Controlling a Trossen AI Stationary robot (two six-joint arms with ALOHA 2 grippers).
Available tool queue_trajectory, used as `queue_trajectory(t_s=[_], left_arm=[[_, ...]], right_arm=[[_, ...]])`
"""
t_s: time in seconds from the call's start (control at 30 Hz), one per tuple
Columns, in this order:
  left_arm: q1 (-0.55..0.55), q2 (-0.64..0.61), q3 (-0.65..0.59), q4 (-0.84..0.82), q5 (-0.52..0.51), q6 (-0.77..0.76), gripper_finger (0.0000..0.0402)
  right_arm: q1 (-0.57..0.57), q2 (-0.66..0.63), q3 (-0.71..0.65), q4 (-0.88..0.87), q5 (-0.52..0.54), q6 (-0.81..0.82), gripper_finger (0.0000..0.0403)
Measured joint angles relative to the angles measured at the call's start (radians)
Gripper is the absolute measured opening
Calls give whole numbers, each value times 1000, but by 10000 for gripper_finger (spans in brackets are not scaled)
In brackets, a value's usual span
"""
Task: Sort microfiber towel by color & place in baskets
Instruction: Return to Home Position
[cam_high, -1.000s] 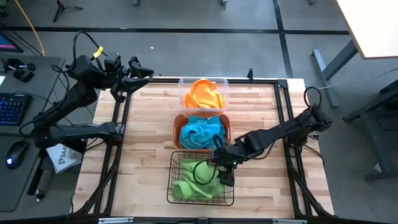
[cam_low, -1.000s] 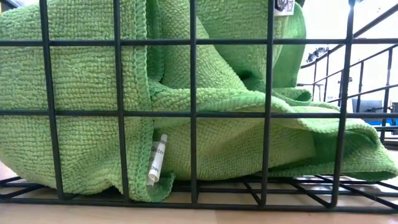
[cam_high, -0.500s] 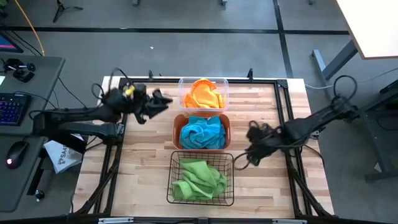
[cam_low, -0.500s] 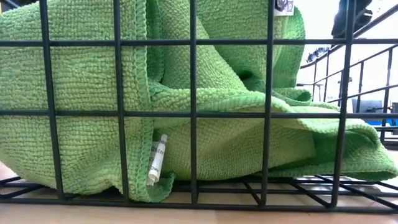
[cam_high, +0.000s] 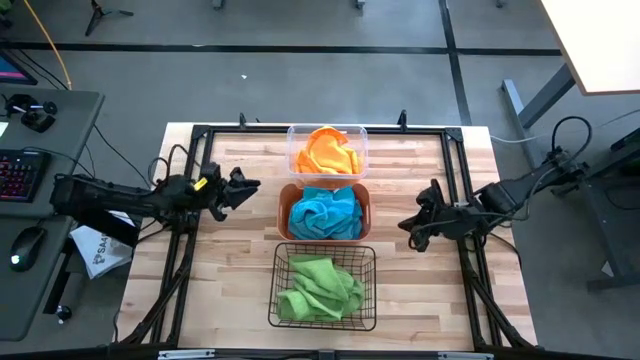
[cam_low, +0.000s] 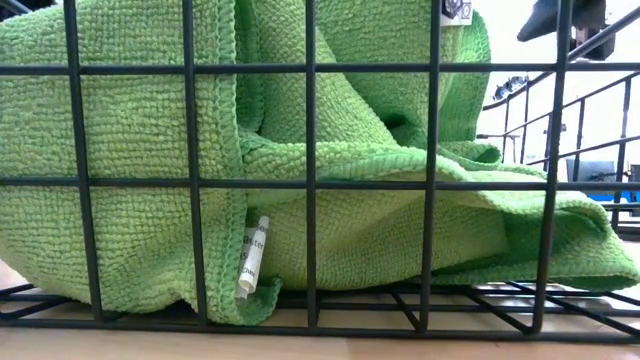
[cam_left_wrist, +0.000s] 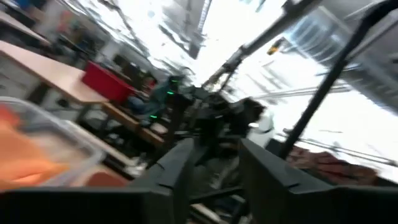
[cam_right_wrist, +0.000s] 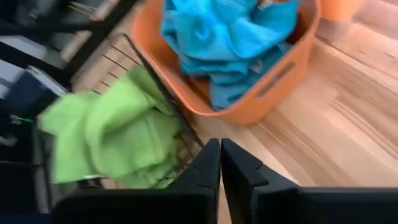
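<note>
High: 3 baskets line the bench (cam_high: 420, 290) middle. Clear bin (cam_high: 363, 150) with orange towels (cam_high: 327, 152) at far edge, orange bin (cam_high: 284, 212) with blue towels (cam_high: 325, 213), black wire basket (cam_high: 372, 290) with green towels (cam_high: 318, 285) at near edge. Left end effector (cam_high: 245, 187) and right end effector (cam_high: 410, 228) flank the orange bin.
Low: green terry folds, white tag (cam_low: 252, 256) with unreadable print.
Left wrist: fingers spread.
Right wrist: fingers pressed together.

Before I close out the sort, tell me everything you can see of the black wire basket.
The black wire basket is a rectangular open-top cage of thin dark metal grid. It stands flat on the wooden table near one edge, close beside the orange bin; whether the two touch is unclear. Crumpled green towels lie heaped inside, bulging against the mesh. The left pincer and right pincer are both clear of it.
</note>
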Motion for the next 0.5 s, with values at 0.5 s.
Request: queue_trajectory(t_s=[0.5], left_arm=[[0,-80,-103,-150,-63,28,3]], right_arm=[[170,-72,-138,141,88,73,1]])
